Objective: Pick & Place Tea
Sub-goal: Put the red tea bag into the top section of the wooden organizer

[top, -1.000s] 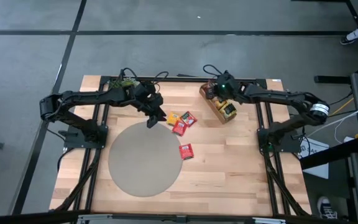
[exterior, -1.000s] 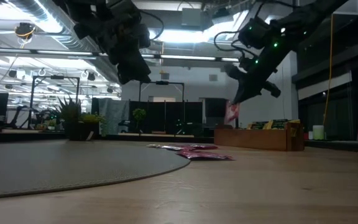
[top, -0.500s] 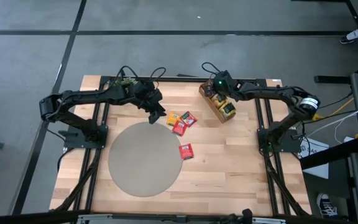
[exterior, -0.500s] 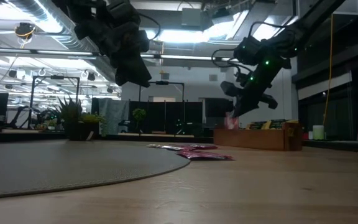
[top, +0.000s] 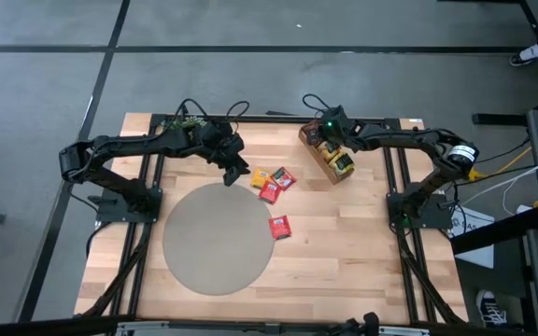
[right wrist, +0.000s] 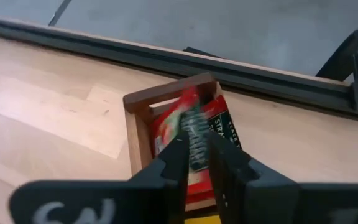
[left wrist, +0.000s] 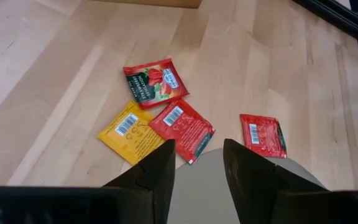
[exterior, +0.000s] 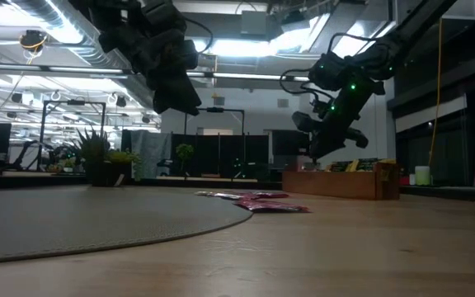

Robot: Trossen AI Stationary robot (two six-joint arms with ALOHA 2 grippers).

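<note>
Three red tea sachets and one yellow one lie loose on the table; the yellow (top: pixel 260 177) and two reds (top: pixel 283 177) (top: pixel 269 192) are clustered, and another red (top: pixel 279 227) rests on the round grey mat's edge. My left gripper (top: pixel 234 175) (left wrist: pixel 197 155) hovers open above the mat's edge beside the cluster. My right gripper (top: pixel 326 140) (right wrist: pixel 194 144) is over the far end compartment of the wooden tray (top: pixel 332 155), opening to let go of a red sachet (right wrist: pixel 193 124). In the low view the tray wall (exterior: pixel 345 181) hides that sachet. My right gripper is letting a red tea sachet go from between its two fingers, which come from above, slanting down. The sachet is below the fingertips, inside the tray's far end compartment, over other sachets lying there. Whether it touches them I cannot tell.
The round grey mat (top: pixel 213 238) covers the table's left middle. A small potted plant (top: pixel 188 122) stands at the far edge behind my left arm. The tray holds more sachets in its other compartments (top: pixel 344 166). Bare wood lies toward the near edge.
My right gripper has moved down toward the tray's far end, carrying the red sachet from above the tray wall into the end compartment; in the low view the sachet has dropped out of sight behind the wall. My left gripper has shifted only slightly.
</note>
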